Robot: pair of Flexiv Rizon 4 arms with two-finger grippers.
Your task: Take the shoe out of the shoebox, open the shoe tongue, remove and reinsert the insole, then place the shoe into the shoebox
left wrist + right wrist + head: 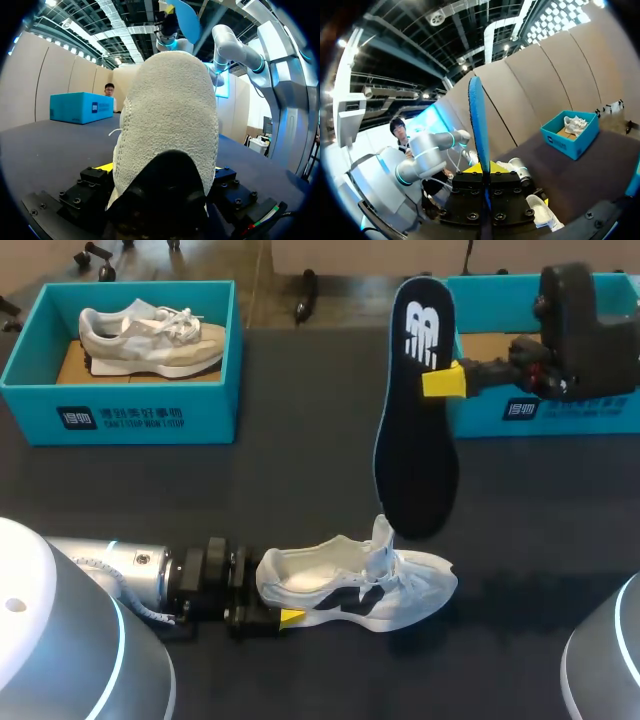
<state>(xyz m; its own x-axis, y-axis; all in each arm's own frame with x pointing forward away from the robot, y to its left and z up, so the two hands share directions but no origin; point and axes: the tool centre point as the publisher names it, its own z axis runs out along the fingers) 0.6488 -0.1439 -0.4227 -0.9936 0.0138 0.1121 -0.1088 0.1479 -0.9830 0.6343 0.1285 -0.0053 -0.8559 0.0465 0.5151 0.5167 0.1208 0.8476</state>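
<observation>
A white shoe with dark side marks (pixel 350 585) stands on its sole on the dark table, toe to the right. Its heel (pixel 170 130) sits between the fingers of my left gripper (pixel 268 618), which grips it from both sides. One yellow tip (pixel 292 617) shows on the near side. My right gripper (pixel 443 380) is shut on a dark insole (pixel 415 450) with a white logo, held upright in the air above the shoe's tongue. In the right wrist view the insole (pixel 477 125) stands edge-on between the fingers (pixel 483 172), with the shoe (pixel 540 212) below.
A teal shoebox (pixel 140 415) at the back left holds another pale shoe (pixel 150 335). A second teal shoebox (pixel 560 415) stands at the back right, partly behind my right wrist. Bare dark table lies between the boxes and the shoe.
</observation>
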